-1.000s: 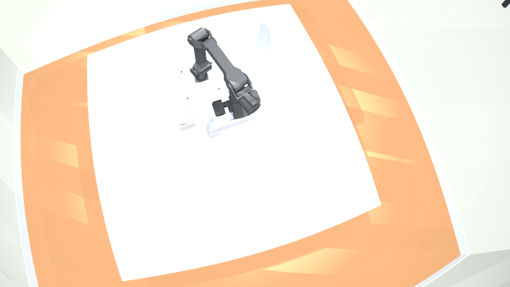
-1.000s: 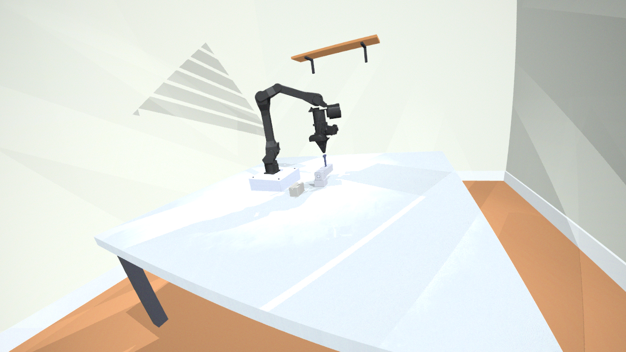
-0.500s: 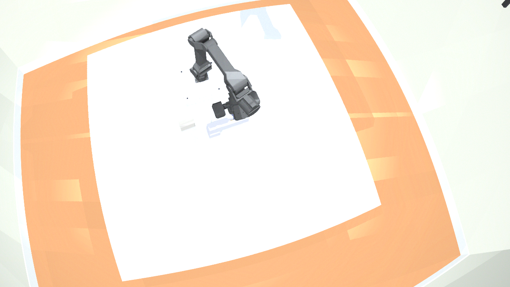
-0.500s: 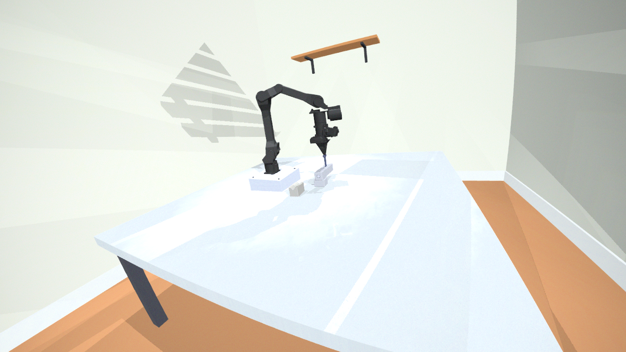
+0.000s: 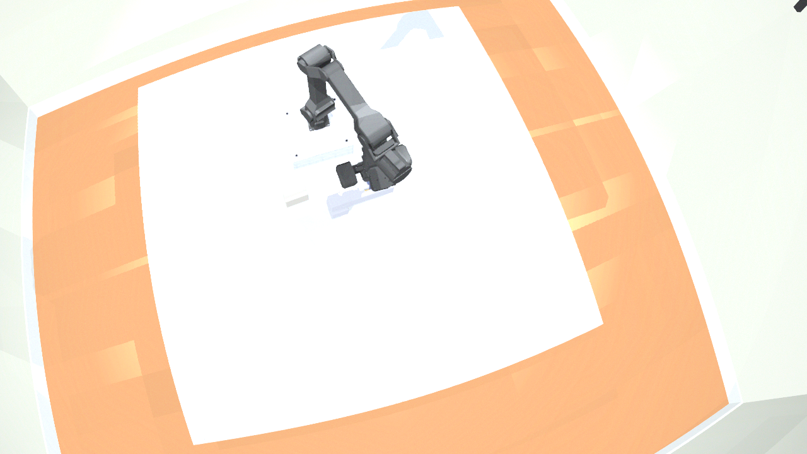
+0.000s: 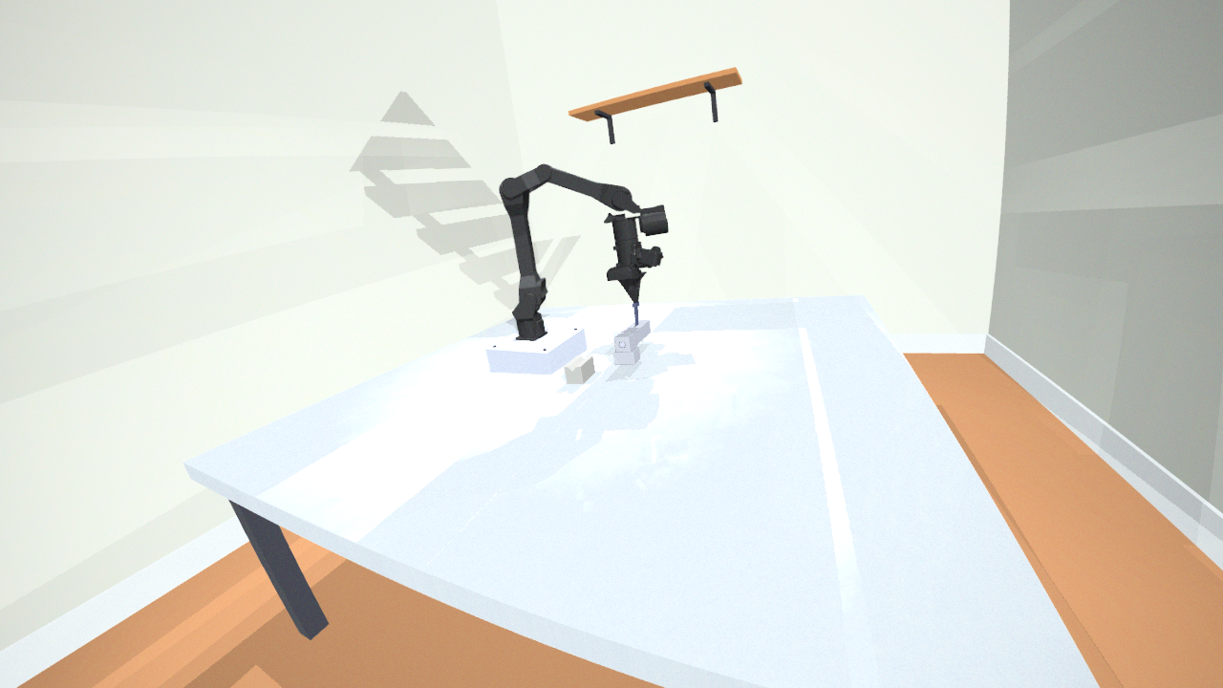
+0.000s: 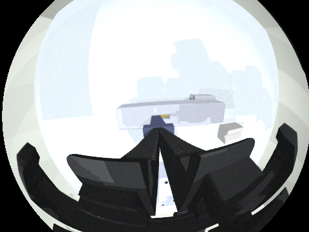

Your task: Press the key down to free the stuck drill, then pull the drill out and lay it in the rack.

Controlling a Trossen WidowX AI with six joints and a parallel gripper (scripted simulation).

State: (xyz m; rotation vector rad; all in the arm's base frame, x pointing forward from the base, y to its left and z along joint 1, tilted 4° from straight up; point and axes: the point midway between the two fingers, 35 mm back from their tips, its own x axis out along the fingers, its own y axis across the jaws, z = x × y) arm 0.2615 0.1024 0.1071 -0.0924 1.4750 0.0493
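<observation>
A pale long block lies on the white table in front of the arm's base. A small blue key stands up from one end of it. My gripper points straight down with its fingers shut, and the tips are right over the key's top, touching it or nearly so. Nothing is between the fingers. In the top view the wrist hides the key. A small grey stub shows on the block's top. I cannot make out the drill clearly. The small grey rack stands beside the block.
The arm's white base plate sits just behind the rack and block. A wooden shelf hangs on the far wall. The table is bordered by orange floor.
</observation>
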